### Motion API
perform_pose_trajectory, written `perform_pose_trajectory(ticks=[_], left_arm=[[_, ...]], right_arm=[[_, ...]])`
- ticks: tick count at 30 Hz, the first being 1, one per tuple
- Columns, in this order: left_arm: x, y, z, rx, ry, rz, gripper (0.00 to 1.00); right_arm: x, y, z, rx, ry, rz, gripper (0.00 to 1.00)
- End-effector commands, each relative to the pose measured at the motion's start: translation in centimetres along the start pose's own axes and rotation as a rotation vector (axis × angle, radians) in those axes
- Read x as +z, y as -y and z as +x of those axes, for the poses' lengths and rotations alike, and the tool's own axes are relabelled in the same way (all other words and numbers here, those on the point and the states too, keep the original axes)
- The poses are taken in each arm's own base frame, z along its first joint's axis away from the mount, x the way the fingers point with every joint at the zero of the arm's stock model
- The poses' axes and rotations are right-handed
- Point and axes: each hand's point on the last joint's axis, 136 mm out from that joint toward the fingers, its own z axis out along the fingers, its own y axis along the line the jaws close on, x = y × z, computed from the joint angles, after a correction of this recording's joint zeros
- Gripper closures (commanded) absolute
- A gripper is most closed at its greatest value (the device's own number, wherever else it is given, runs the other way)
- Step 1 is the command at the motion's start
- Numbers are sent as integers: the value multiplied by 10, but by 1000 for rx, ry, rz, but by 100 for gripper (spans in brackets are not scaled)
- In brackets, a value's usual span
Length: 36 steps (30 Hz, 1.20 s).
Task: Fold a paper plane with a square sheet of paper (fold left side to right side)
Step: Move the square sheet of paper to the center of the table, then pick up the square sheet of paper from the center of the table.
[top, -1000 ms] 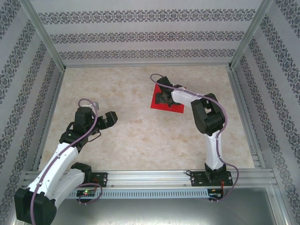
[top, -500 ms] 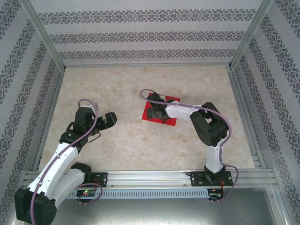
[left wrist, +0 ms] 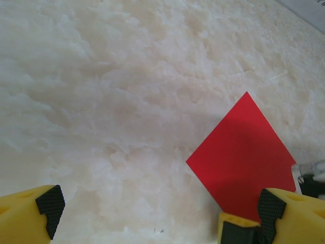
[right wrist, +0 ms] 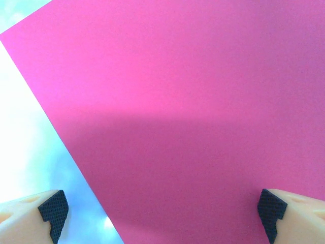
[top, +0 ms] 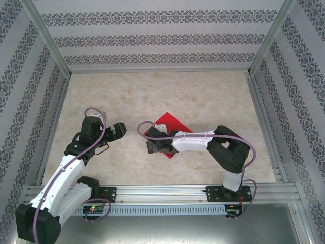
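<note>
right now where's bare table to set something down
The far half of the table, between the back wall and the square sheet of paper, is bare; so is the strip right of the right arm. Crowded: near centre, right gripper over the sheet, left gripper close by.

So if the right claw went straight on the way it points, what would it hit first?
Probably the red square sheet of paper: it lies straight ahead of the open right gripper, though depth is hard to judge.
</note>
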Motion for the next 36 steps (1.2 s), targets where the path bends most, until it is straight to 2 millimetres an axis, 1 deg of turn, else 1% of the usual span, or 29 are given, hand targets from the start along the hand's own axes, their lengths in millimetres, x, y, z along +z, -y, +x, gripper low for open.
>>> perform_pose_trajectory(ticks=[1,3,5,7,9,10,11,12,13,14,16,17,18,19,20,23,26,30,33,36], left_arm=[[-4,6,-2,21,0,9,0],[1,10,3,14,-22,40,0],[8,17,8,5,-56,88,0],[17,27,13,-10,-103,146,2],[27,40,20,-32,-164,217,5],[32,46,23,-40,-193,246,7],[37,53,26,-47,-224,275,9],[43,59,30,-47,-257,294,13],[48,64,35,-41,-285,301,15],[55,69,41,-30,-322,303,17],[67,80,52,-1,-387,307,21],[73,87,57,11,-418,316,25],[80,94,62,22,-446,321,30],[86,97,66,29,-467,312,34],[93,101,69,42,-475,298,35],[112,109,80,63,-516,275,36],[129,111,90,75,-550,241,40],[145,110,102,105,-589,182,40],[151,105,107,122,-601,128,40],[152,99,114,160,-614,74,40]], right_arm=[[-7,7,24,6,-61,-4,2],[-17,7,19,-16,-38,-28,2],[-30,4,8,-38,1,-52,2],[-48,0,-8,-57,54,-84,2],[-67,-2,-23,-77,112,-120,2],[-74,1,-29,-83,133,-123,2],[-80,9,-35,-79,152,-114,2],[-82,20,-40,-64,158,-99,2],[-81,35,-43,-36,153,-77,2],[-77,54,-45,6,138,-53,2],[-66,82,-46,79,109,-29,2],[-60,95,-47,106,98,-14,2],[-55,106,-47,127,86,-3,2],[-52,113,-48,135,82,4,2],[-47,121,-48,147,74,17,2],[-33,137,-47,192,50,32,2],[-20,143,-45,227,24,21,2],[-7,142,-43,243,0,18,2],[2,139,-41,254,-22,8,2],[10,134,-38,273,-43,-10,2]])
